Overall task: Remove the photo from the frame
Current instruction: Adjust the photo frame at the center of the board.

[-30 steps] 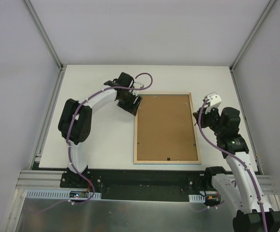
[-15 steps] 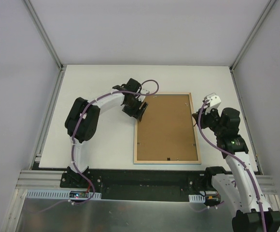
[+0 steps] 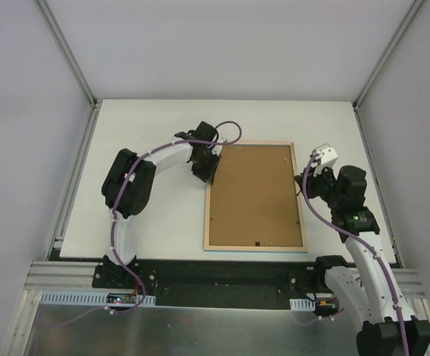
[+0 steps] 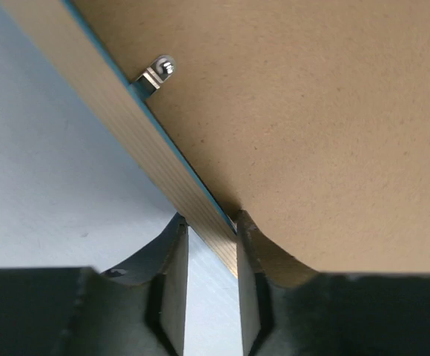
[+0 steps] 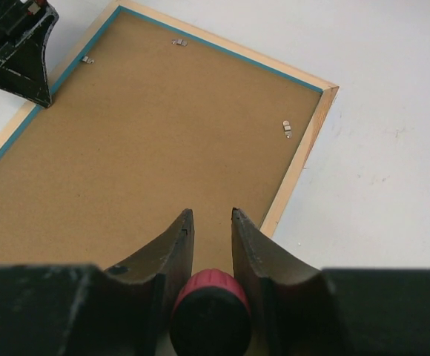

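Note:
The frame (image 3: pixel 256 196) lies face down on the white table, its brown back panel (image 5: pixel 141 148) up, with a pale wood rim and a thin turquoise line. The photo is hidden under the panel. My left gripper (image 3: pixel 206 170) stands at the upper part of the frame's left side. In the left wrist view its fingers (image 4: pixel 209 219) straddle the rim (image 4: pixel 126 126), one outside and one on the panel, pressed against it. My right gripper (image 5: pixel 211 213) is shut on the red-handled screwdriver (image 5: pixel 209 311) and hovers over the frame's right edge (image 3: pixel 304 185).
Small metal retaining tabs sit along the panel's edge (image 4: pixel 158 73), (image 5: pixel 287 130), (image 5: pixel 178 42). Bare white table (image 3: pixel 148 215) lies left of the frame and beyond it. Grey enclosure walls surround the table. A black rail (image 3: pixel 222 274) runs along the near edge.
My left gripper has moved right from beside the frame's upper-left corner onto its left rim and closed astride it. The frame has shifted slightly. The right arm has hardly moved.

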Available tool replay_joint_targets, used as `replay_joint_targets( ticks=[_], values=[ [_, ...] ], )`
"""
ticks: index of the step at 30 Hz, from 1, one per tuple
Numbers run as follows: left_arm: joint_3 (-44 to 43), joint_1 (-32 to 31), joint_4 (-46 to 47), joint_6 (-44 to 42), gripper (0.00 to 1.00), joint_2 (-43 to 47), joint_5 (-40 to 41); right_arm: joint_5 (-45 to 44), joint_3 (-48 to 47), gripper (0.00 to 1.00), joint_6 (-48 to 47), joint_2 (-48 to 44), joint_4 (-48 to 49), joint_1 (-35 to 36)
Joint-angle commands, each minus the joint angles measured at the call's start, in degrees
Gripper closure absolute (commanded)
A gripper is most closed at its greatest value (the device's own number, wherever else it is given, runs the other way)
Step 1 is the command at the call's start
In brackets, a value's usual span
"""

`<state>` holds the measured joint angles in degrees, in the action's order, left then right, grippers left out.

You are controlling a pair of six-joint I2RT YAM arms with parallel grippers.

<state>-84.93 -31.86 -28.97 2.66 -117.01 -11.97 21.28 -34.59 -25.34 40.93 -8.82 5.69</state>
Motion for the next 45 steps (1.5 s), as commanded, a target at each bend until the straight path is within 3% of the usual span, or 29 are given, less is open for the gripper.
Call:
replay_joint_targets(
  ticks=[1, 6, 13, 29, 36, 45],
  values=[
    [0.8, 1.4, -0.4, 1.7, 0.85, -2.3, 4.7, 1.0, 0.0, 0.99, 0.0, -0.1, 3.2, -0.4],
    [1.3, 2.8, -0.4, 4.0, 1.00, -2.3, 5.2, 0.4, 0.0, 0.99, 0.4, 0.6, 3.6, -0.6],
    [1.9, 7.7, -0.4, 7.3, 1.00, -1.9, 3.7, 2.1, -2.0, 0.99, 0.8, 4.8, 4.1, 0.3],
    [-3.8, 14.4, -1.9, 15.0, 1.00, -4.9, 4.1, 6.6, -12.4, 0.99, -3.6, 16.8, 4.0, 11.8],
    [-1.7, 17.4, -1.6, 22.1, 1.00, -3.6, -0.4, 8.0, -13.5, 0.99, -5.3, 21.9, 8.0, 13.4],
    [-1.9, 19.4, 0.2, 23.9, 1.00, -4.8, -5.3, 17.0, -11.6, 0.99, -8.4, 26.5, 11.9, 14.0]
  ],
)
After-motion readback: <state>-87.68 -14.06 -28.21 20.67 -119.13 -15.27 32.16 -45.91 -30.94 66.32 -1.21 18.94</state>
